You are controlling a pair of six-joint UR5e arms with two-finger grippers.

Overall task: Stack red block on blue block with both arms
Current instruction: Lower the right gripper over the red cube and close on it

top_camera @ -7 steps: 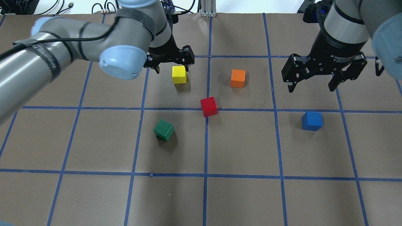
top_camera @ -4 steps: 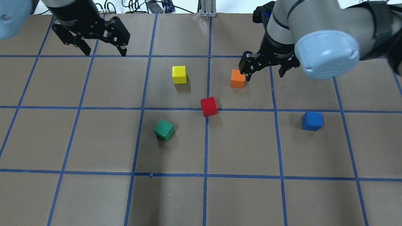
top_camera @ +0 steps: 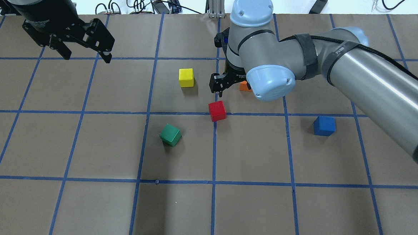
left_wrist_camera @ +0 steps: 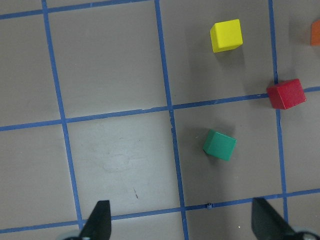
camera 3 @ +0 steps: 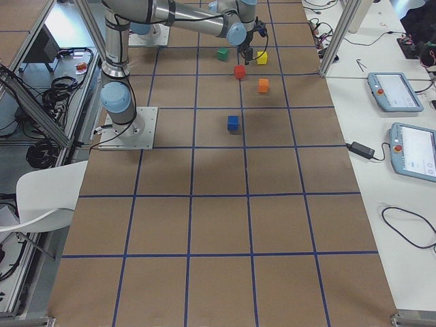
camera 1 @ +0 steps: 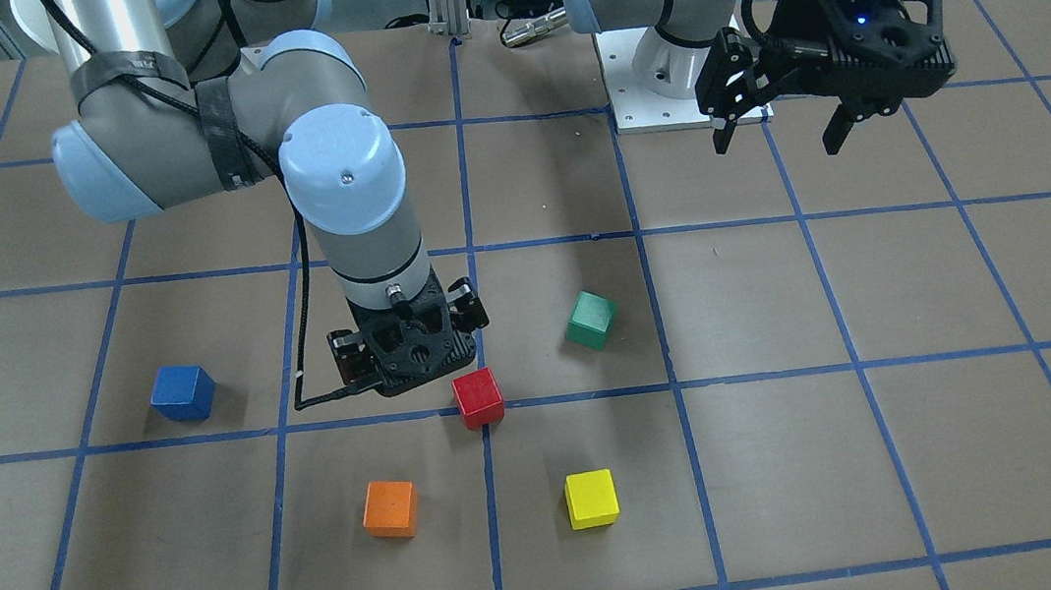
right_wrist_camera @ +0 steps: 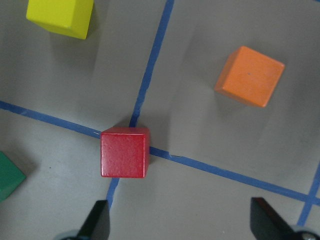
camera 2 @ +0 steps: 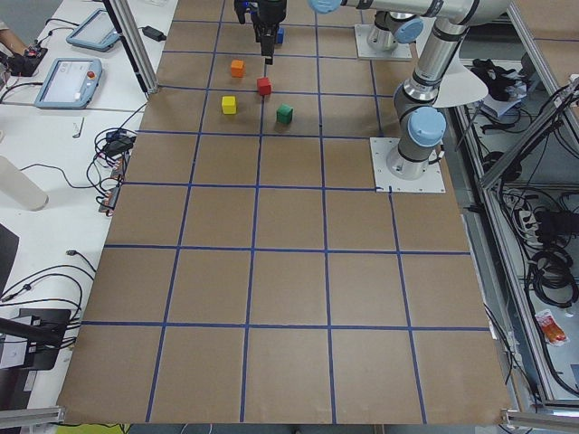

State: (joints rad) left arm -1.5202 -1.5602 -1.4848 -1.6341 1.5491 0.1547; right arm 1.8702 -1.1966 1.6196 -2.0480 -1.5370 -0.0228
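The red block (top_camera: 217,110) sits on a blue tape crossing at the table's middle; it also shows in the front view (camera 1: 479,397) and the right wrist view (right_wrist_camera: 124,152). The blue block (top_camera: 324,125) stands alone to the right, also visible in the front view (camera 1: 182,391). My right gripper (top_camera: 228,87) is open and empty, hovering just beyond the red block, between it and the orange cube; its fingertips frame the bottom of the right wrist view (right_wrist_camera: 182,225). My left gripper (top_camera: 87,55) is open and empty, raised at the far left (camera 1: 777,143).
A yellow cube (top_camera: 186,77), an orange cube (top_camera: 244,86) partly hidden by my right wrist, and a green cube (top_camera: 170,135) stand around the red block. The brown table (top_camera: 247,212) carries a blue tape grid. Cables lie past its far edge.
My right gripper swung left from above the blue block, past the orange cube, to the red block. My left gripper pulled away from the yellow cube to the far left.
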